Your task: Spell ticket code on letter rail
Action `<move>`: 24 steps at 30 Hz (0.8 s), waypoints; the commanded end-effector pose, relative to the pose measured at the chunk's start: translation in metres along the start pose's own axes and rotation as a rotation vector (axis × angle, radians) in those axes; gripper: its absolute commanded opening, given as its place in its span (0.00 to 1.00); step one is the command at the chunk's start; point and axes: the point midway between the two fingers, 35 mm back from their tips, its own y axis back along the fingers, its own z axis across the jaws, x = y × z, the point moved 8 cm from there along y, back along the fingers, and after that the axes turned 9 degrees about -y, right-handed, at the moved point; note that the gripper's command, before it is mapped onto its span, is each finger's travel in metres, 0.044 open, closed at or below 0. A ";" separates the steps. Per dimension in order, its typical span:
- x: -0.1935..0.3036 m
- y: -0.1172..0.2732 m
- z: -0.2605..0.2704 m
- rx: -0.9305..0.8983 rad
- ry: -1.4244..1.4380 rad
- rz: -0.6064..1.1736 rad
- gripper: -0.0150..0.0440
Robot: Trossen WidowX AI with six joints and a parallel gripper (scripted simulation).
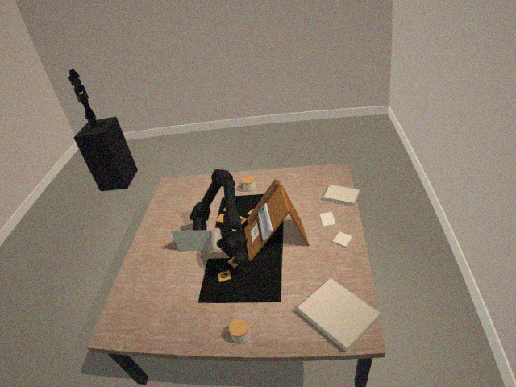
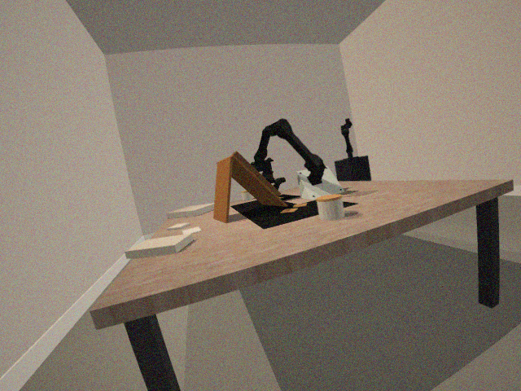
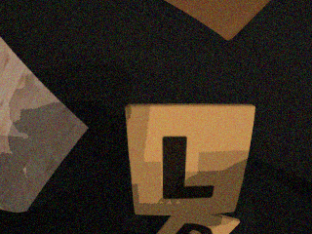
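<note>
My gripper (image 1: pixel 239 260) is shut on the L tile (image 3: pixel 175 122), low over the black mat beside the board's lower corner; the fingertips do not show in the wrist view. The L tile (image 1: pixel 232 262) is partly hidden by the gripper in the top view. Another letter tile (image 1: pixel 224 276) (image 3: pixel 195 228) lies close by, mostly cut off at the wrist view's lower edge. The leaning wooden board (image 1: pixel 276 201) (image 2: pixel 256 181) carries a pale rail (image 1: pixel 264 221) and a white ticket (image 1: pixel 254 233); its print is too small to read.
More tiles (image 1: pixel 220 218) lie at the back of the black mat (image 1: pixel 258 289) (image 2: pixel 264 221). Orange-lidded jars (image 1: pixel 239 329) (image 1: pixel 248 182) stand in front and behind. A pale angled block (image 1: pixel 193 240) is beside the arm. Pale slabs (image 1: pixel 337 313) (image 1: pixel 340 193) and small cards (image 1: pixel 326 218) lie right.
</note>
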 end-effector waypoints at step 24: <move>-0.034 0.046 -0.086 0.246 -0.422 -0.593 0.25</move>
